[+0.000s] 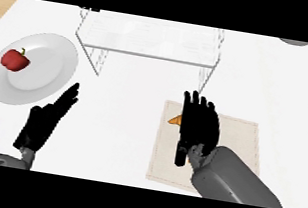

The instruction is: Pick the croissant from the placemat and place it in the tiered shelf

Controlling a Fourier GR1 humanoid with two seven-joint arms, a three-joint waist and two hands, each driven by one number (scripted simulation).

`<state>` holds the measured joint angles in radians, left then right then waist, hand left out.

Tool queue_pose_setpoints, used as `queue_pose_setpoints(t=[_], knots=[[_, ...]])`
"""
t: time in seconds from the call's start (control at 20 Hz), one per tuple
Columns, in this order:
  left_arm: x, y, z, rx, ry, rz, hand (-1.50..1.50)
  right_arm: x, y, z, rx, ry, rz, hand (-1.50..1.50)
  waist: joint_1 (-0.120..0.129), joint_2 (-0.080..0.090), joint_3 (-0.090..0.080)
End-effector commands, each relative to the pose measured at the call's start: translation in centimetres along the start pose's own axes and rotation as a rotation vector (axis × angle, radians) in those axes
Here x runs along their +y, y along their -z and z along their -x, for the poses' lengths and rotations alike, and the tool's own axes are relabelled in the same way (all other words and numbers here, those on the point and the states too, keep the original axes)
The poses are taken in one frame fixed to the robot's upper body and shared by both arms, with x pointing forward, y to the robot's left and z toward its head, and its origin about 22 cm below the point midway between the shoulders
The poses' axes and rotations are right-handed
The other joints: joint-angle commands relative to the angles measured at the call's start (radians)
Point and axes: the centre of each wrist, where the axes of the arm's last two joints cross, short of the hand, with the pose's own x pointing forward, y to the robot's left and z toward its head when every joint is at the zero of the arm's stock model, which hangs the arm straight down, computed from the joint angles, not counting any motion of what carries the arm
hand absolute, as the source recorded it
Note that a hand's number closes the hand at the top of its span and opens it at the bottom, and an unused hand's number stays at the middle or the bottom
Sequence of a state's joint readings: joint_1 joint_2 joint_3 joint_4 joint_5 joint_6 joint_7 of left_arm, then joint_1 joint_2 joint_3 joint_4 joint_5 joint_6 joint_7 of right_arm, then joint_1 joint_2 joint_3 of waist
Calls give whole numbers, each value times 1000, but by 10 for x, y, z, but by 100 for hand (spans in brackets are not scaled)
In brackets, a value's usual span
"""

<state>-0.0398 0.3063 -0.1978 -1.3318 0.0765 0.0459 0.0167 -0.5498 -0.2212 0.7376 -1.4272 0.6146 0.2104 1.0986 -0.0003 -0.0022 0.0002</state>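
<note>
A: What is the right hand [200,126] doing?

B: It lies flat over the croissant [175,120], fingers straight and slightly spread, not curled round anything. I judge it is set above the pastry so the fingers can close on it; the grasp is not yet made.

A: And the croissant?

B: On the placemat [241,140], near its upper left corner. Only an orange tip shows at the left of the fingers; the hand hides the rest.

A: The left hand [44,121]?

B: Open, fingers straight, resting at the lower left, well apart from the mat. It has no part in this step, I think.

A: Further out?

B: A plate [41,83] at the left carries a red pepper [15,59]. The shelf [152,40] stands beyond the mat, at the far side. It is up and slightly left of the hand, so the carry should be short.

A: Any brand, label or writing?

B: None that I can read on the mat, plate or shelf.
</note>
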Motion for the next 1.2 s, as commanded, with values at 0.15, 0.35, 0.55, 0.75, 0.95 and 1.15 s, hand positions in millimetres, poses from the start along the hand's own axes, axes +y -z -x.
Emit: queue_pose_setpoints(t=[0.15, 0.35, 0.55, 0.75, 0.95, 1.15], knots=[[1, -5, -4, -3, -12, 9, 0, 1, -1, -5, 133, -61, -7, -150, 2, 0, -1], [10, -8, 1, -9, 10, -13, 0, -2, 5, -1, 145, -87, -35, -150, 2, 0, -1], [5, 9, -2, -5, 1, 5, 0, 8, 40, 10, 141, -82, -38, -150, 4, 4, 0], [-10, -6, -9, 7, 8, 13, 0, 39, 35, 19, 147, -107, -45, -150, 4, 2, 0], [3, -2, -1, 10, -5, -1, 0, 35, 54, 15, 152, -110, -59, -150, 5, 3, 0], [0, -7, -2, 13, -3, 6, 0, 47, 41, 24, 102, -73, -90, 150, 2, 2, 0]])
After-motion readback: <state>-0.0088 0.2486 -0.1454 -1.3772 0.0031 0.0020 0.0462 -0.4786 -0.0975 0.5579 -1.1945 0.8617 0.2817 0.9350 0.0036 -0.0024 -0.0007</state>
